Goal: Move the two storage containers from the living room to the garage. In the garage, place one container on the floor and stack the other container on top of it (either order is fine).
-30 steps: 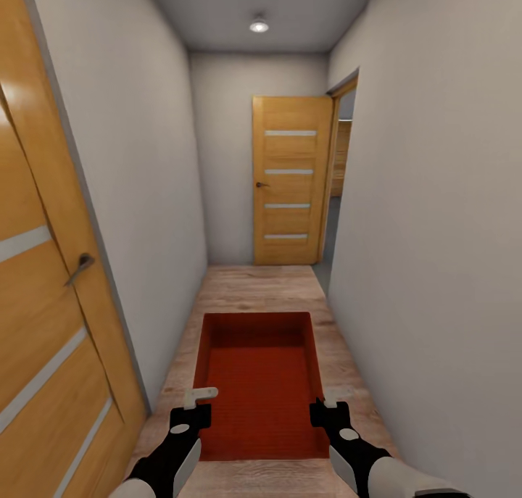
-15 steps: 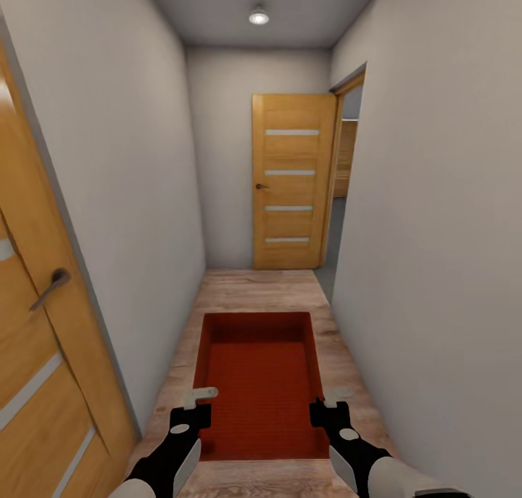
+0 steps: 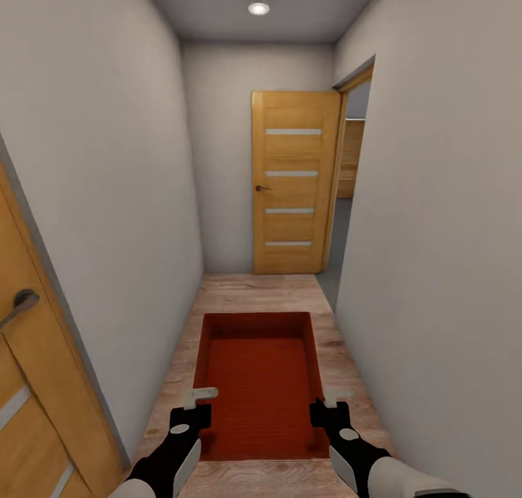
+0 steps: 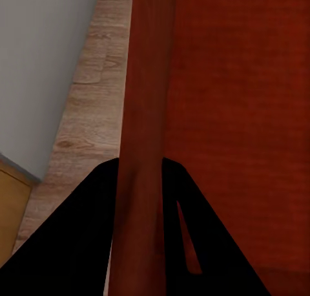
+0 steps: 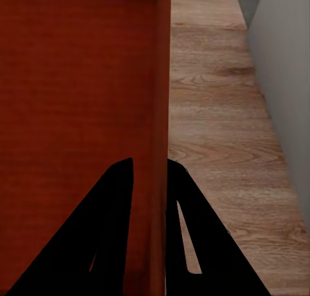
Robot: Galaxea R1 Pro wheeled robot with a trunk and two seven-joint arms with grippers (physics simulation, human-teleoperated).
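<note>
While I carry one storage container (image 3: 259,382) down a narrow hallway, it hangs low and dead ahead of me at 12 o'clock, above the wood plank floor (image 3: 254,288). Its long axis runs from 6 to 12 o'clock, straight away from my trunk, and the open top faces up.

My left gripper (image 3: 194,405) takes the left long wall near the near corner, at about 7 o'clock on the box. My right gripper (image 3: 326,405) takes the right long wall opposite, at about 5 o'clock. Both arms reach forward level and roughly parallel, so neither is nearer the load than the other.

In the left wrist view, the two dark fingers (image 4: 87,238) straddle the thin red wall, one outside and one inside, closed down onto it. The right wrist view shows nearly the same: fingers (image 5: 110,231) astride the right wall, but with a visible gap between the inner finger and the wall.

A half-open wooden door (image 3: 293,183) stands at 12 o'clock at the hallway's end, with a doorway (image 3: 346,186) at about 1 o'clock beside it. Another wooden door (image 3: 29,382) sits close at 9 o'clock.

Judgement: the coming move is a right turn through that opening. The box's long axis projects forward, so its far corners are likely to swing close to the white walls (image 3: 435,230) unless the turn is wide.
</note>
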